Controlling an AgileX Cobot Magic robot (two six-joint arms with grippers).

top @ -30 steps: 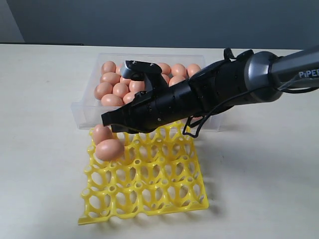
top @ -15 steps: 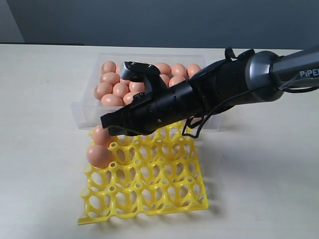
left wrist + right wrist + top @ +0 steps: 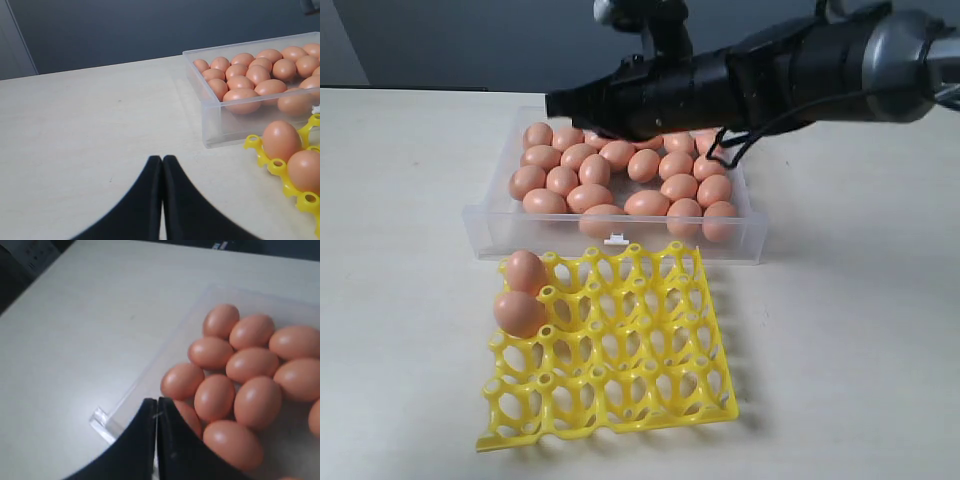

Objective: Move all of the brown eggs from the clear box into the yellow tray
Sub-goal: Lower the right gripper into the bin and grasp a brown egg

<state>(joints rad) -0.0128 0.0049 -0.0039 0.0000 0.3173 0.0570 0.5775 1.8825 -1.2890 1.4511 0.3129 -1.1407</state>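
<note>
Eggs: most brown eggs [image 3: 643, 165] lie loose in the clear box [image 3: 490, 225], packed edge to edge across its floor. Box sits on tabletop [image 3: 400, 200] at 12 o'clock of yellow tray [image 3: 610, 425], near wall just beside tray's far rim, white tab [image 3: 615, 238] on that wall facing tray. Two eggs in tray, both along its 9 o'clock edge: first egg [image 3: 525, 270] in the 10 o'clock corner cup, second egg [image 3: 519, 312] in the cup at 6 o'clock of it, the two touching or nearly so. Other cups open. Right arm [image 3: 760, 75] enters from 3 o'clock, lies roughly level and points toward 9 o'clock, raised above box's far rim. Right jaws pressed together, nothing between them, tip over box's 11 o'clock end. Eggs sit below the jaws, clearly apart, none touched. Right wrist view: closed black tips over box wall near a corner [image 3: 100, 417], nearest egg [image 3: 182, 381] just beside them, one more egg partly hidden behind the tip. Left jaws out of exterior view; left wrist view shows them pressed together, holding nothing, over bare tabletop, well apart from box [image 3: 212, 125] and tray corner [image 3: 252, 142], with the two tray eggs [image 3: 281, 140] visible beyond.
</note>
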